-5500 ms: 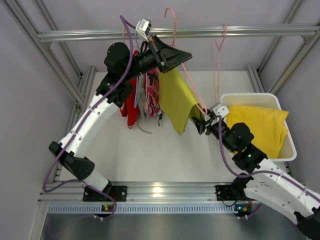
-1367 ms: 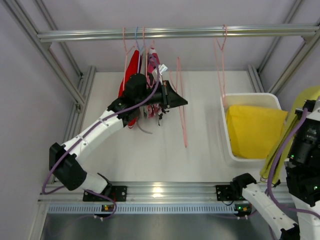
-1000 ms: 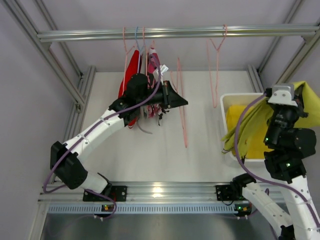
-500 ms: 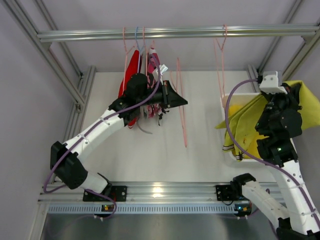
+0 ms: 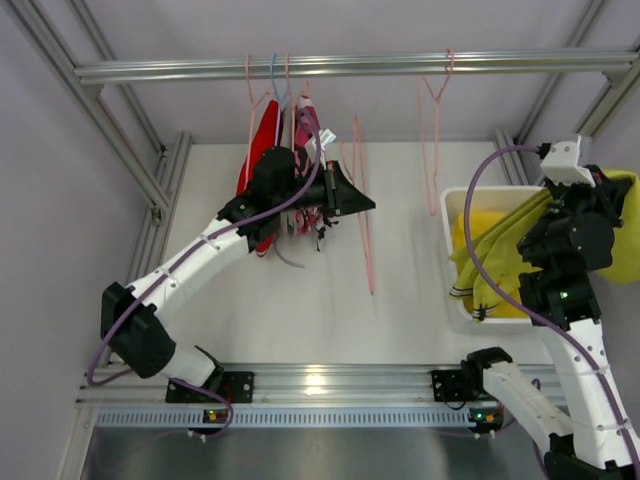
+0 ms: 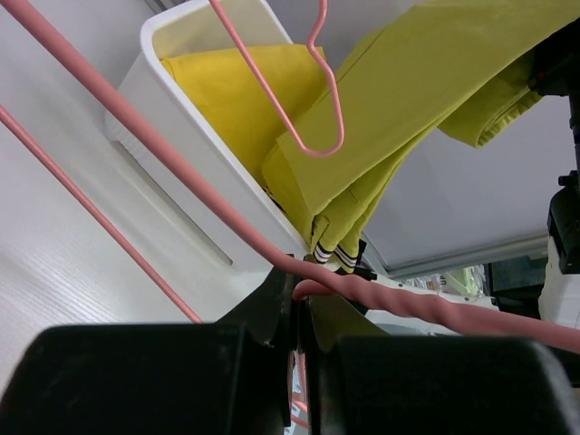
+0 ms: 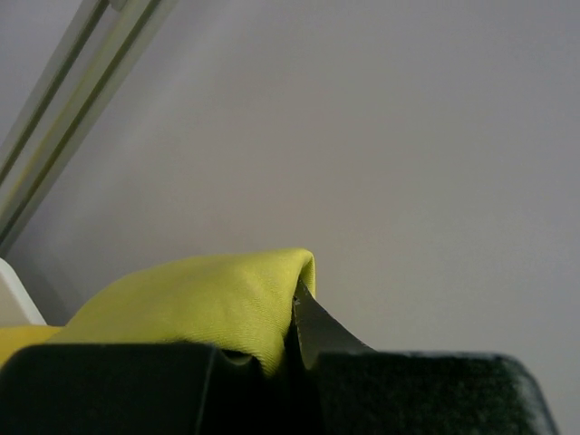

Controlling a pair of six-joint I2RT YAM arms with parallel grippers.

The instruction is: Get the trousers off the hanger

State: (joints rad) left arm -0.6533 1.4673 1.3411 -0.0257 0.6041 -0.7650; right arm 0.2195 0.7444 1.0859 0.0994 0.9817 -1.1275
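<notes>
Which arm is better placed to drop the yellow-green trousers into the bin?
Right. The right gripper is shut on the trousers, which hang over the bin. The left gripper is shut on a hanger, away from it.

The white tabletop sits inside a frame of aluminium profiles. One horizontal bar crosses high at the back, and slanted struts go down at the sides. The walls are plain pale grey. Soft light reflects on the front rail.
</notes>
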